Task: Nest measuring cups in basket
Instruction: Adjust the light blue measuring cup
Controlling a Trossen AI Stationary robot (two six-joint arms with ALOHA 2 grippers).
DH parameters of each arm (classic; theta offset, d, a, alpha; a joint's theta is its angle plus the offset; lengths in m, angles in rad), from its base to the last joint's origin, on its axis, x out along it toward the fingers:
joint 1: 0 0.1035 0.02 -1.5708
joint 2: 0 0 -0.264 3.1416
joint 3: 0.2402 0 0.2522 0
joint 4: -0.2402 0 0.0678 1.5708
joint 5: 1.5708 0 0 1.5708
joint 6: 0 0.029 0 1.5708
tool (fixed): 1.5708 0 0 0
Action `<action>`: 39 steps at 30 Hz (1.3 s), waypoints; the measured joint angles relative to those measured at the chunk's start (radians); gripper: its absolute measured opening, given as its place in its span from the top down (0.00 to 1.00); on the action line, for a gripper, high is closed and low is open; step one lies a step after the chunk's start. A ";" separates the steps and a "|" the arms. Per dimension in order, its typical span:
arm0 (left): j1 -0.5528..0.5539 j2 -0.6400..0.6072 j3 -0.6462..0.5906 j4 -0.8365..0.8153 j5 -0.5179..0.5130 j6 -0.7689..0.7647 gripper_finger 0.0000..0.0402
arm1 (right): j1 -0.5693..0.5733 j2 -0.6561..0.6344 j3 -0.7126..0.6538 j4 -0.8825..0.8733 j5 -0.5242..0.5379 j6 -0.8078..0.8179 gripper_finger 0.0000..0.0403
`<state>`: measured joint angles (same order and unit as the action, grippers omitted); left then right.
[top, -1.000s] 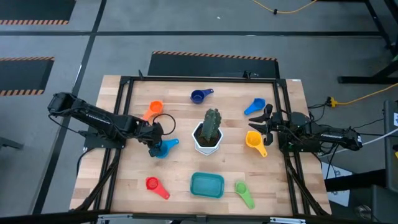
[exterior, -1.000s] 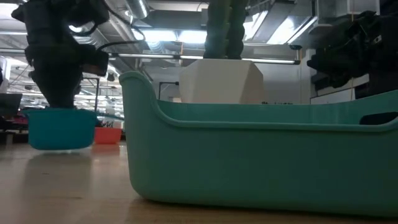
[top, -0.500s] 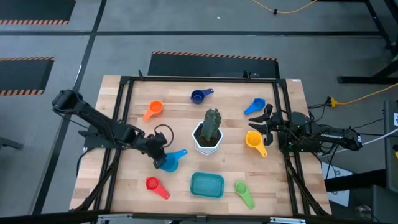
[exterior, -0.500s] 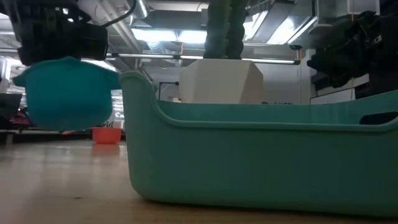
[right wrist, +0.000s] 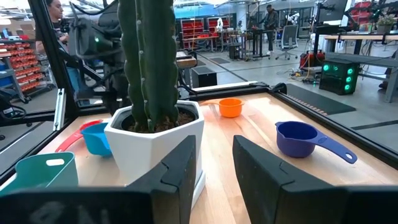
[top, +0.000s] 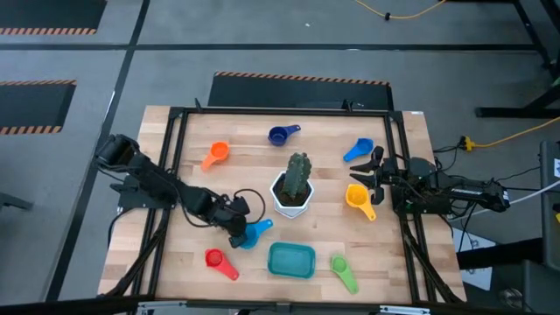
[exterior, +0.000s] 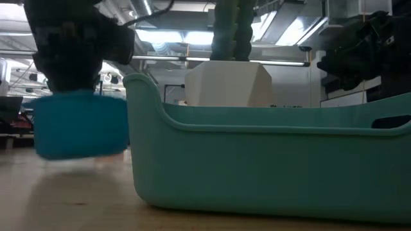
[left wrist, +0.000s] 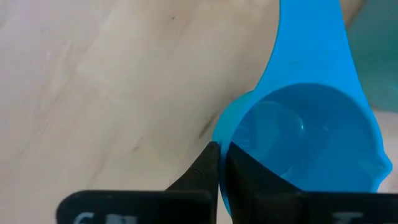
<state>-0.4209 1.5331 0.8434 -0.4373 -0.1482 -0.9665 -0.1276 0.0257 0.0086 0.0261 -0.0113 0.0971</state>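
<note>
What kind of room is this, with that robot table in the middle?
It looks like a robotics lab or workshop. Red parts bins line shelves beyond the wooden table, other workbenches with equipment stand behind, and striped hazard tape marks the grey floor.

Pot: white faceted pot (top: 290, 199), upright near the table's centre.
Cactus: green cactus (top: 299, 173), standing upright in the pot.
Table: light wooden table (top: 411, 144), black frame along its edges.
</note>
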 joint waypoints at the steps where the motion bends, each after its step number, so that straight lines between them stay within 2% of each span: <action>1: 0.003 0.009 0.004 -0.005 0.000 0.000 0.98 | 0.000 0.000 0.000 0.000 0.000 0.000 0.72; 12: 0.015 0.019 0.006 -0.003 0.007 0.009 0.96 | 0.000 0.000 0.000 -0.003 0.000 0.000 0.72; 26: 0.015 0.018 0.006 -0.002 0.011 0.009 0.67 | 0.000 0.000 0.000 -0.002 0.000 0.007 0.72; 34: 0.026 -0.055 0.006 -0.002 -0.005 0.042 0.66 | 0.000 0.000 0.000 0.023 0.044 0.081 0.72; 39: 0.035 -0.134 0.006 -0.020 -0.013 0.115 0.66 | 0.000 0.000 0.000 0.074 0.070 0.112 0.72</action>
<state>-0.3857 1.3986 0.8490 -0.4569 -0.1607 -0.8512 -0.1276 0.0257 0.0086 0.1005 0.0588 0.2094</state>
